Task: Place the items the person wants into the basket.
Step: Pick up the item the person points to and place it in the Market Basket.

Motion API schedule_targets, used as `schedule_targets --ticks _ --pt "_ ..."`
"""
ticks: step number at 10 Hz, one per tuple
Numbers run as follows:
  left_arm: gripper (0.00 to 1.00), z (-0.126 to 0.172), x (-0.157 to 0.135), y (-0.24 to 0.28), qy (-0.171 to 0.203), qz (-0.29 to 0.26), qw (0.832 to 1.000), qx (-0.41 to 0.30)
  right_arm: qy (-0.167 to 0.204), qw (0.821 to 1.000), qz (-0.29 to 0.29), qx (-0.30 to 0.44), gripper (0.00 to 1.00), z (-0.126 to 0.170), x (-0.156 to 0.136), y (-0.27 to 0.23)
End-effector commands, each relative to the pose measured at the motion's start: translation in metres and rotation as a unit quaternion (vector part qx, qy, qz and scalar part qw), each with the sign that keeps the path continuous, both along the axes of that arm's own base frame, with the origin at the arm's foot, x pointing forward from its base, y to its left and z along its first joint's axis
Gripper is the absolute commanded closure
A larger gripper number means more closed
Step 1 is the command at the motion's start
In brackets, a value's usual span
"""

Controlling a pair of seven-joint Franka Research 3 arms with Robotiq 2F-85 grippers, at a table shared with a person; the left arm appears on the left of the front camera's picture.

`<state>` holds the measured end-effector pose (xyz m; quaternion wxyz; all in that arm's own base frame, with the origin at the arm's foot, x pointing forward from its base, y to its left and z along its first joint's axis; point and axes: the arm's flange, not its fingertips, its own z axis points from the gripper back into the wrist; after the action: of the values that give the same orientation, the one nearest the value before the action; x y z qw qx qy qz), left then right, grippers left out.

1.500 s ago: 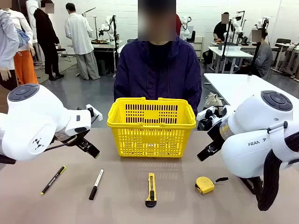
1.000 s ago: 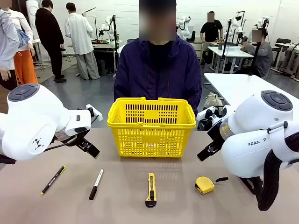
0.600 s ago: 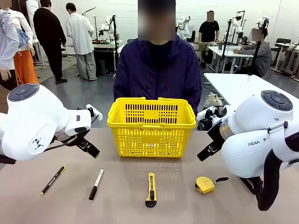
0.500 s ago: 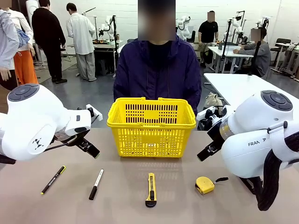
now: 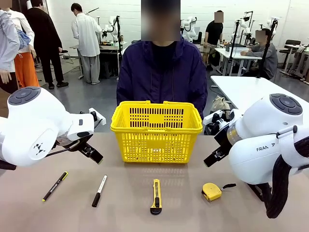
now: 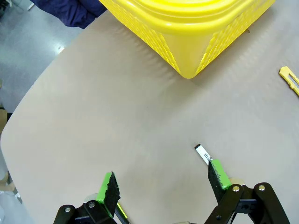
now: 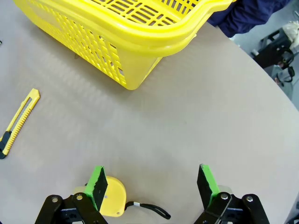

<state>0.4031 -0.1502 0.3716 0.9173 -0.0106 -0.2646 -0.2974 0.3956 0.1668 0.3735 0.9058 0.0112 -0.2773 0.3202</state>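
— Where are the items?
— The utility knife (image 5: 156, 195) lies near the middle of the table (image 5: 125, 186). The tape measure (image 5: 211, 192) is to its right, and the basket (image 5: 156, 130) stands farther.
— And the fingers?
— The left gripper (image 6: 162, 175) and right gripper (image 7: 152, 172) both have fingers wide apart.

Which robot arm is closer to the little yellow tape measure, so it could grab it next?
The right one, probably. The tape measure lies on the robot's right side, close under the open right gripper. The open left gripper hangs over the marker on the other side.
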Motion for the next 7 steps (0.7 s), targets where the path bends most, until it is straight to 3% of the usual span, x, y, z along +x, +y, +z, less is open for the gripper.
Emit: schedule_targets --ticks 1,2,4,7 --pt "0.00 0.000 0.000 0.000 0.000 0.000 1.000 0.000 0.000 1.000 0.000 0.000 0.00 0.000 0.000 0.000" --pt "0.00 0.000 0.000 0.000 0.000 0.000 1.000 0.000 0.000 1.000 0.000 0.000 0.00 0.000 0.000 0.000" --pt "0.00 0.075 -0.054 -0.006 -0.091 -0.067 0.994 -0.008 -0.077 0.996 -0.010 -0.032 0.00 0.059 -0.058 0.008" --pt "0.00 0.171 -0.116 -0.004 -0.160 -0.103 0.982 0.007 -0.120 0.991 -0.018 -0.057 0.00 0.147 -0.127 0.001"
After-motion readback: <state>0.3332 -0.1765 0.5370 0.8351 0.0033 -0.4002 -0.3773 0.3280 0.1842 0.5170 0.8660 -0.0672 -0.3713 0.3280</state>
